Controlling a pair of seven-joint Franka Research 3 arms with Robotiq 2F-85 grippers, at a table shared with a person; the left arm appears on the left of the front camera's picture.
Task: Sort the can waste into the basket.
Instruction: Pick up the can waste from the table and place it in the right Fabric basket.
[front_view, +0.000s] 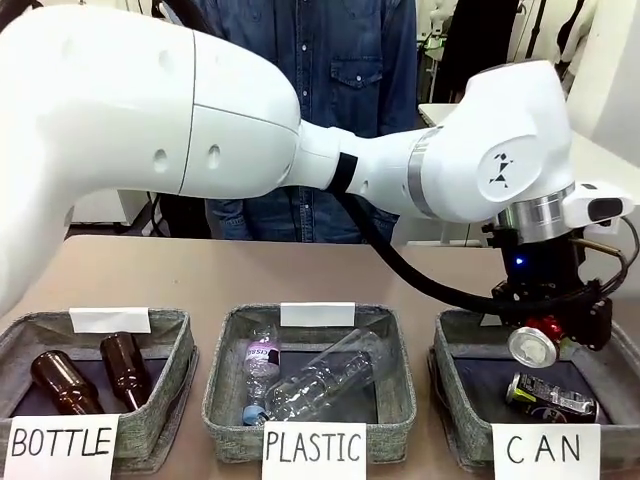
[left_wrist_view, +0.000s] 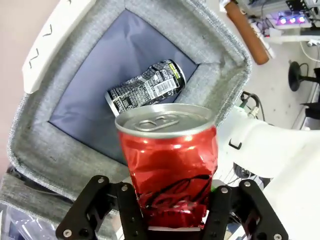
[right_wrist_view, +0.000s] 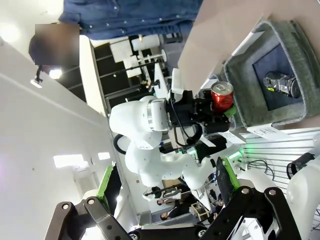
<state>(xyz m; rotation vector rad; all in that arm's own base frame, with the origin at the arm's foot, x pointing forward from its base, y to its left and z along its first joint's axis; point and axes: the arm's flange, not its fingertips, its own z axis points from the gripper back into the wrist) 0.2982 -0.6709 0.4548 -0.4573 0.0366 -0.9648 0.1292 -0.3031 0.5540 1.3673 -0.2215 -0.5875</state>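
Observation:
My left arm reaches across to the right-hand grey basket (front_view: 450, 345) with the "CAN" sign (front_view: 545, 450). Its gripper (front_view: 545, 335) hangs just over the basket's back rim, shut on the red can (front_view: 540, 340), whose silver top points down and forward. In the left wrist view the dented red can (left_wrist_view: 167, 165) sits between the black fingers (left_wrist_view: 132, 210), above the basket (left_wrist_view: 220, 45). On the basket's dark bottom lies the black-silver printed can (left_wrist_view: 147, 86), also (front_view: 550, 396). My right gripper (right_wrist_view: 165, 200) is open and holds nothing, well off to the side of the basket (right_wrist_view: 245, 95).
The middle basket (front_view: 225, 390), signed "PLASTIC", holds clear bottles (front_view: 320, 380). In the left basket (front_view: 185, 350), signed "BOTTLE", are two brown bottles (front_view: 125, 368). A person in a denim shirt (front_view: 330, 60) stands at the far side. My left arm spans the table above the baskets.

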